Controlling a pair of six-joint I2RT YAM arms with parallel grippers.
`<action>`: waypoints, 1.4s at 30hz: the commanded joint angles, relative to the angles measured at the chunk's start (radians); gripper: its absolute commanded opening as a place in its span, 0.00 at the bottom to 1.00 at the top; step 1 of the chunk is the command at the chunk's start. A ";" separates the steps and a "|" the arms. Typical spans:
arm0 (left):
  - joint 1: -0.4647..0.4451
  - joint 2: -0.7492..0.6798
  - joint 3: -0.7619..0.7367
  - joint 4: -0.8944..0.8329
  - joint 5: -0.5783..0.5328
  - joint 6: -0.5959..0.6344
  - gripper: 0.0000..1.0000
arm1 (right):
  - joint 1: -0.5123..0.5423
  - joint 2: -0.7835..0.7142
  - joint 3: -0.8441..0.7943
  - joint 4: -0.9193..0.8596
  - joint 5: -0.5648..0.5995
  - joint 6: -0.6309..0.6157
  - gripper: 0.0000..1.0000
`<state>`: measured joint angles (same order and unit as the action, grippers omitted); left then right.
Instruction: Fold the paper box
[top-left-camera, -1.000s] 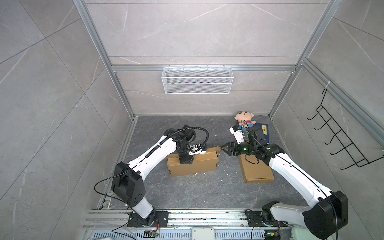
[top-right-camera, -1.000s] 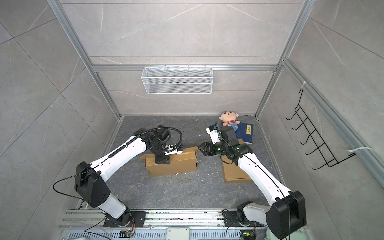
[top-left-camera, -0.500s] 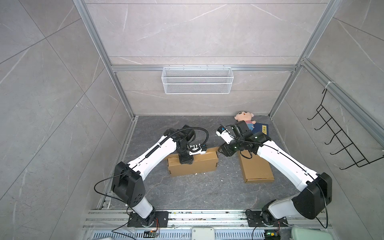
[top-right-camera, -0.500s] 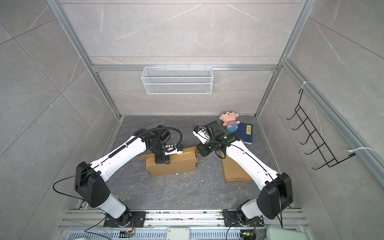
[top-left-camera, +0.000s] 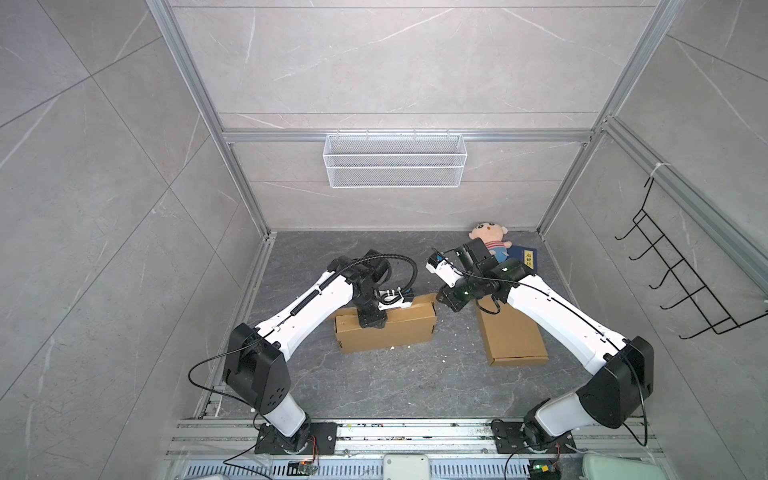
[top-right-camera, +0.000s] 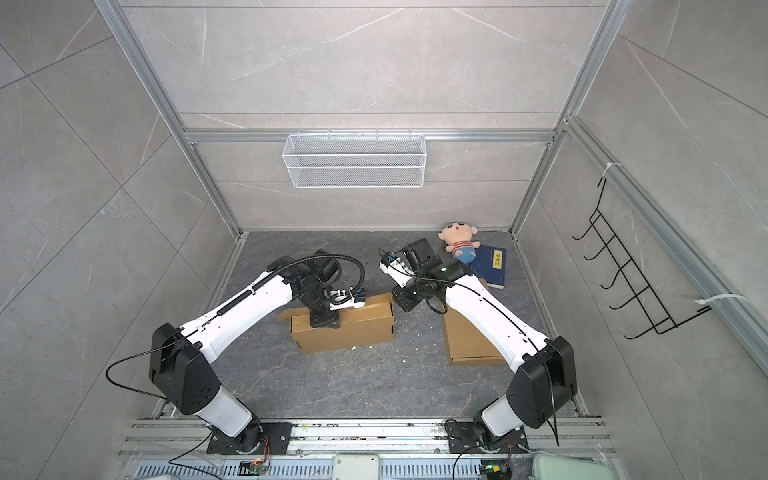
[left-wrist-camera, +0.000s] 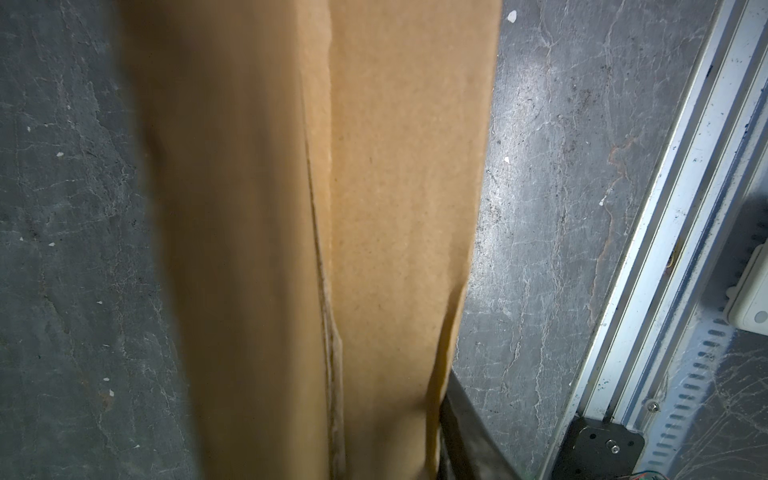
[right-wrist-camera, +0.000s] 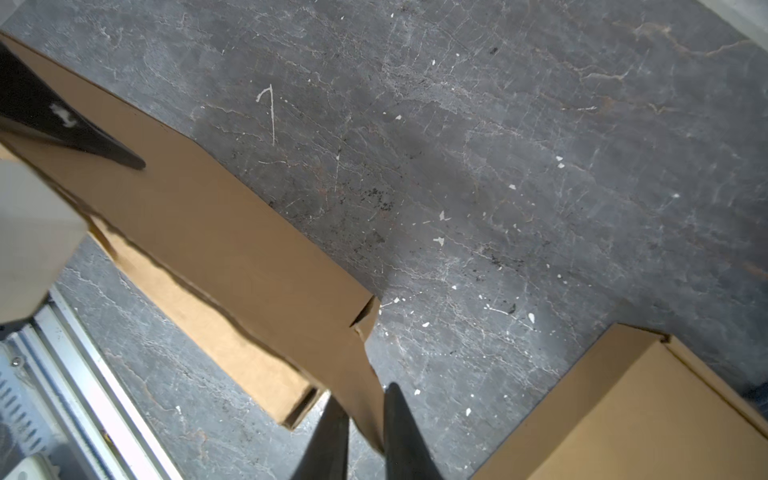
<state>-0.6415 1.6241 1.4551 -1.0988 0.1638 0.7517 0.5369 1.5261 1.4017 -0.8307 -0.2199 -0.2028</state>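
box (top-left-camera: 386, 328) is lying mid-counter (top-left-camera: 374, 386), running 9 to 3 o'clock | left claw (top-left-camera: 370, 323) is gripping its 12 o'clock edge | right claw (right-wrist-camera: 362, 397) is pinching, narrow, the flap (right-wrist-camera: 365, 357) at its 3 o'clock end

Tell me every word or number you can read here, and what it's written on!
On the blue book: a yellow label with dark characters, too small and blurred to read.
On the half-folded cardboard box: no print visible.
On the flat cardboard box: no print visible.
On the plush doll: only a face, no words.
Nothing in these pictures can be read.
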 joint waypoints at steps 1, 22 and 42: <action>-0.012 0.036 -0.015 0.036 0.048 0.010 0.36 | 0.006 0.011 0.036 -0.042 -0.016 0.037 0.12; -0.012 0.041 -0.013 0.038 0.062 0.001 0.36 | 0.042 -0.013 -0.081 0.116 -0.012 0.491 0.04; 0.002 -0.011 -0.004 0.098 -0.092 -0.067 0.54 | 0.052 -0.018 -0.107 0.102 0.048 0.472 0.02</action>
<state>-0.6415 1.6249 1.4536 -1.0473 0.0845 0.7082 0.5789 1.4963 1.3262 -0.6983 -0.1825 0.2623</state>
